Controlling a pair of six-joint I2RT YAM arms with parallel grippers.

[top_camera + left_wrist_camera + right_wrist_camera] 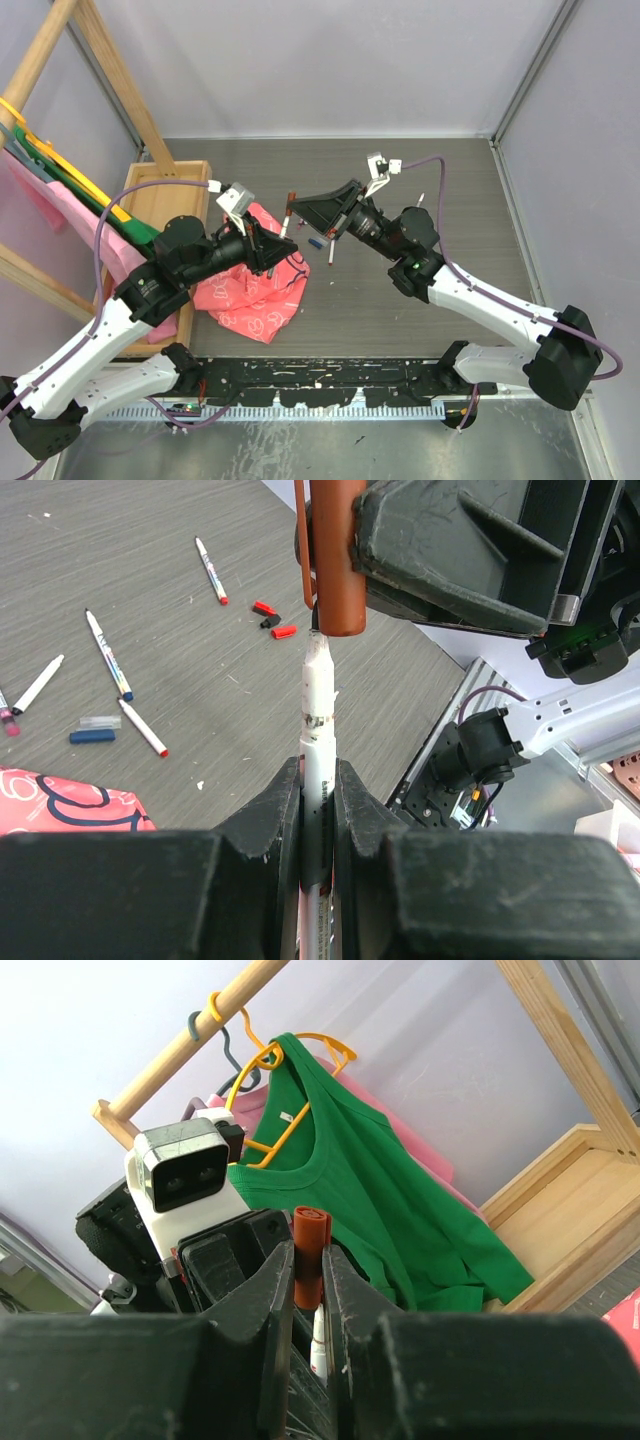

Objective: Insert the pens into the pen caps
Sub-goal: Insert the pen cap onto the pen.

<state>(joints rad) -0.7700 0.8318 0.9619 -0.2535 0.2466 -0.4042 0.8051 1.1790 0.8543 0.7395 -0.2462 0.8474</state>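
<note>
Top view: grey bench (420, 300), pink cloth (250, 290), wooden rack (110, 70) at left.
Left wrist: left tool (318, 780) clamps a pen (317, 700), its tip at the cap (335, 560) mouth; spare pens (108, 655) lie on the bench.
Right wrist: right tool (308, 1260) pinches that cap; green shirt (400, 1210) behind.

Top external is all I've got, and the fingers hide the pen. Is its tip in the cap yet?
Observer: The left wrist view shows the pen tip meeting the mouth of the cap, toward one edge. I can't tell if it's in.
Operator: Grips?
Observer: The left gripper is shut on the pen barrel, and the right gripper is shut on the cap.
Operator: Spare caps lying loose?
Observer: Two red caps and a black cap lie together; a blue cap lies apart.
</note>
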